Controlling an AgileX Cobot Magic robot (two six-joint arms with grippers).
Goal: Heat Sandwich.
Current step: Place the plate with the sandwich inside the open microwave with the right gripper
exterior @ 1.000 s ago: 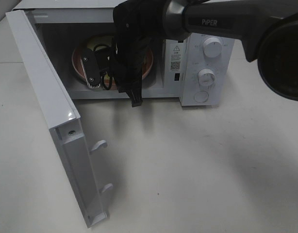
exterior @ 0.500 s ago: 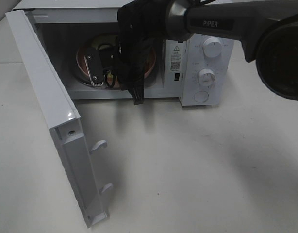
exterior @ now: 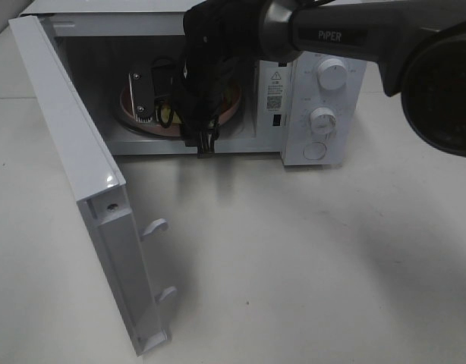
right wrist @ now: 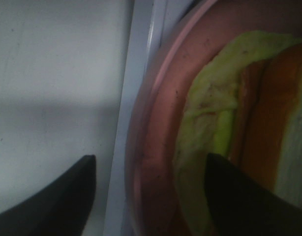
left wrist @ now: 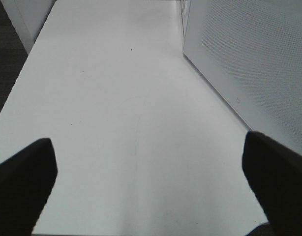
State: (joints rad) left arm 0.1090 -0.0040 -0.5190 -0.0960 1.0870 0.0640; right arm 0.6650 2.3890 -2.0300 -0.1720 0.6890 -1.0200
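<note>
Loading looks done | sandwich (right wrist: 239, 123) on plate (right wrist: 156, 147) inside microwave (exterior: 324, 83), upper centre of high view | right fingers (right wrist: 47, 196) apart astride plate rim | left fingers (left wrist: 23, 172) apart over desk (left wrist: 116, 98) | left to do: withdraw, shut door (exterior: 73, 167), start heat

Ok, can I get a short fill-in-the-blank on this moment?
1. The microwave door stands ___.
2. The sandwich lies on a pink ___.
3. The right end effector reaches inside the ___.
4. The left end effector hangs over the white ___.
Missing: open; plate; microwave; table.
</note>
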